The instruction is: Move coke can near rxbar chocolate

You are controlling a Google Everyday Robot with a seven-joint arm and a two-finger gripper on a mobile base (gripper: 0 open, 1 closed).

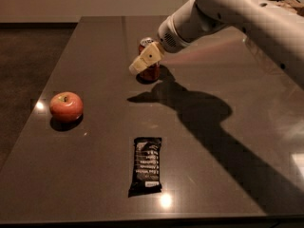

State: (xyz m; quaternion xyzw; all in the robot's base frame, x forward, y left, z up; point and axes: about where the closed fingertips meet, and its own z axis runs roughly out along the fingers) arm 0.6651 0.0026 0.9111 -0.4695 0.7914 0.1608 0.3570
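**A:** Where is the hand?

**B:** The hand point(138, 65) is low over the far part of the surface point(95, 175), around 12 o'clock from the middle of it. It sits at the end of a white arm point(228, 8) that comes in from about 2 o'clock. Its pale tip slants down toward 8 o'clock and crosses in front of the coke can point(153, 73).

**A:** Is it apart, together, or clamped on the can?

**B:** It is apart. The hand overlaps the upper half of the can from this view, but it does not grip the can.

**A:** And the can itself?

**B:** It is upright on the surface, with its silver top showing just above the hand and its red lower body below it. A dark shadow point(190, 108) of the arm spreads from the can's base toward 4 o'clock.

**A:** Where is the rxbar chocolate?

**B:** The rxbar chocolate point(147, 165) lies flat near the front edge, at 6 o'clock from the can and well apart from it. Its long side runs from 12 to 6.

**A:** Anything else there?

**B:** A red apple point(66, 106) sits at about 8 o'clock from the can and at about 10 o'clock from the bar, apart from both.
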